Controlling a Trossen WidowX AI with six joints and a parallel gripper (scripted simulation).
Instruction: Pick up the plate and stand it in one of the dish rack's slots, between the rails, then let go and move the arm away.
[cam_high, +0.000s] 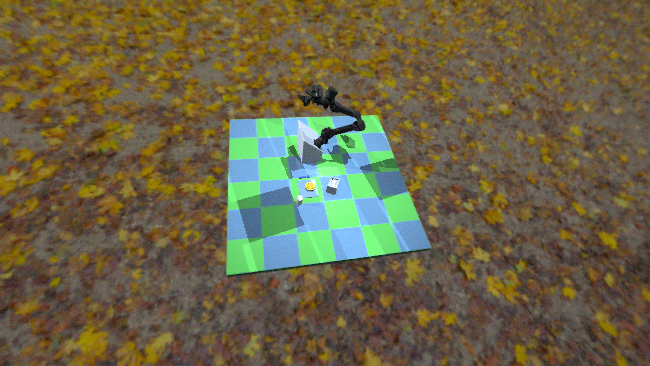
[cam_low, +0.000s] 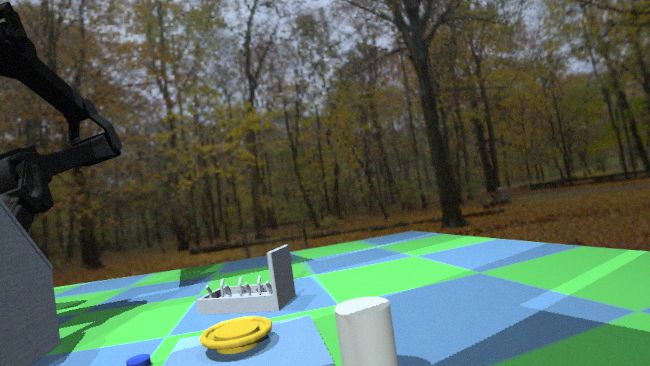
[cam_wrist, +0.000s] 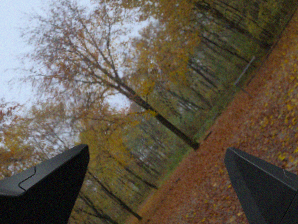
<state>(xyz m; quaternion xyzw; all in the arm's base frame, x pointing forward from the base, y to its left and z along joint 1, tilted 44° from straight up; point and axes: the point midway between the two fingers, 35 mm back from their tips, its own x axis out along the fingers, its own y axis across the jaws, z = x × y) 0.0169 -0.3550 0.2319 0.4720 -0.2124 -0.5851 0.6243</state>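
The yellow plate (cam_high: 310, 186) (cam_low: 236, 331) lies flat, its raised rim up, on a light blue square (cam_low: 300, 340). The small pale grey dish rack (cam_high: 332, 190) (cam_low: 240, 304) stands beside it, with short upright rails in a row and a tall panel at one end. No plate stands between its rails. My gripper (cam_high: 302, 100) (cam_wrist: 158, 153) is open and empty, raised high behind the far part of the board, well away from plate and rack. In the wrist view only trees, sky and leafy ground show between the fingers. The gripper is outside the exterior view.
A white cylinder (cam_high: 299, 199) (cam_low: 366, 330) stands near the plate on its near side. A small blue disc (cam_low: 138, 359) lies on the plate's other side. A large grey wedge-shaped block (cam_high: 303, 145) (cam_low: 25, 295) stands beside the arm's base on the green and blue checkered board (cam_high: 345, 212).
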